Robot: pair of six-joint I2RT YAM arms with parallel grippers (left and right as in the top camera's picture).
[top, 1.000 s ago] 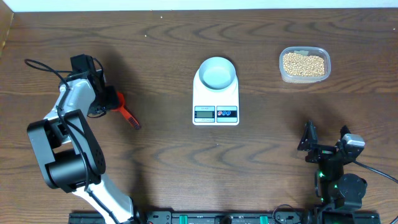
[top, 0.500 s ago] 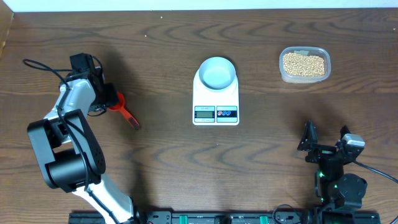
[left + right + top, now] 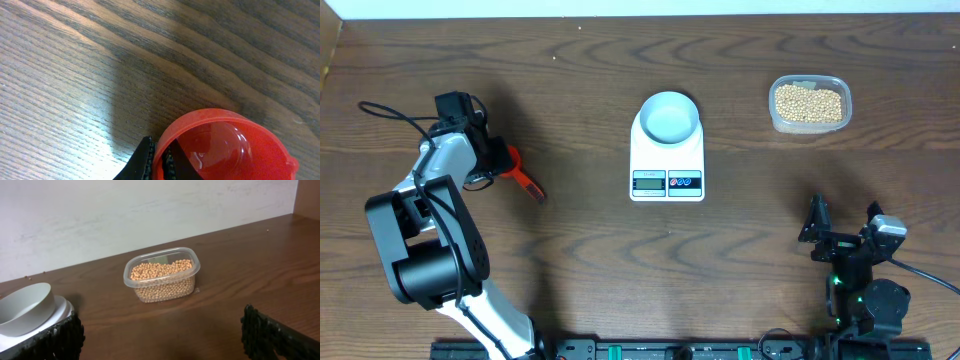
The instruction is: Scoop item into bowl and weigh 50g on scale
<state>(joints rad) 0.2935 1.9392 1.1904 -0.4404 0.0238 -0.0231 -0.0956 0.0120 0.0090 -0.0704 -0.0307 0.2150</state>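
The brown wooden desk (image 3: 620, 270) filled the whole view from above. The left arm (image 3: 425, 240) was the biggest thing on it. It reached up along the left side of the desk. Its tool (image 3: 494, 160) was pinched tight on the round end of a red scoop (image 3: 520, 176). In the left wrist view, the rim of the red cup sat between the two black fingers (image 3: 144, 161). The handle of the scoop pointed down and to the right, low over the wood.

The right arm (image 3: 860, 300) sat at the bottom right corner. Its tool (image 3: 843, 228) was spread wide and held nothing.

The white scale (image 3: 667, 155) lay flat in the middle of the desk, with its little screen and two buttons on the near edge. The pale bowl (image 3: 670, 118) sat on the far part of the scale, and nothing was in it.

A clear plastic tub (image 3: 807, 82) stood well apart to the right of the scale. The small tan beans (image 3: 809, 103) were all inside this tub, filling it most of the way up.
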